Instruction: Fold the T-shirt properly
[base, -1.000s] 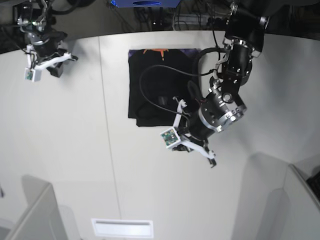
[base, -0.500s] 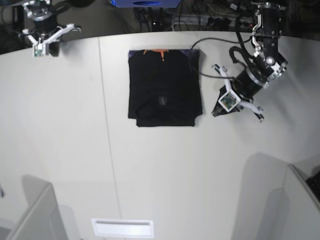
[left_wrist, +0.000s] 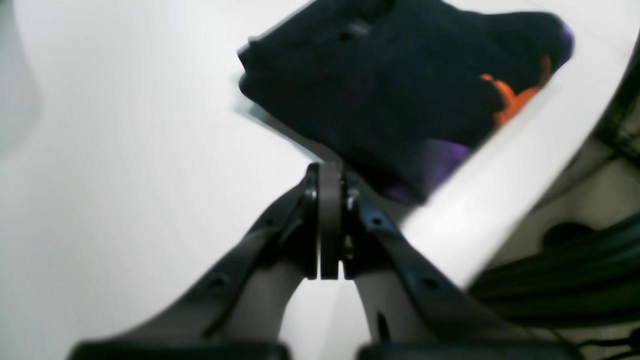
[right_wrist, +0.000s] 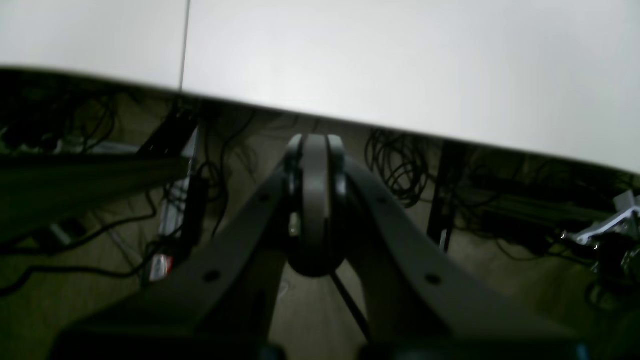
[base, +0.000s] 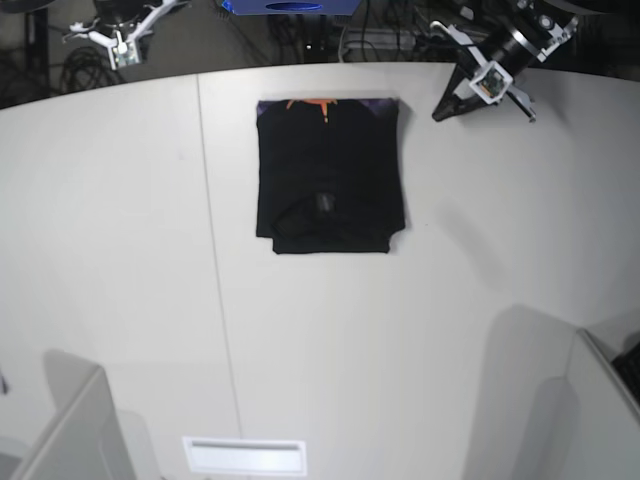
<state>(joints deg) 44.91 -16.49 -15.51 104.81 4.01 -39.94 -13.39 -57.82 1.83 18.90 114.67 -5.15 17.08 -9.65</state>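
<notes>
T-shirt (base: 330, 175) on table (base: 120, 250), claws apart

White tabletop (base: 120, 250) crossed by a thin seam (base: 215, 260). Tangled black cables (right_wrist: 400, 165) lie on the floor beyond its edge. Grey partitions (base: 60, 420) stand at the near corners.

The base view looks down at a slant from high above the white table (base: 420, 330). The left wrist view looks low and close along its closed gripper (left_wrist: 330, 170) toward the folded T-shirt (left_wrist: 400, 95) near the far edge, which both views share. The right wrist view faces past that edge toward floor cables (right_wrist: 395, 165)
</notes>
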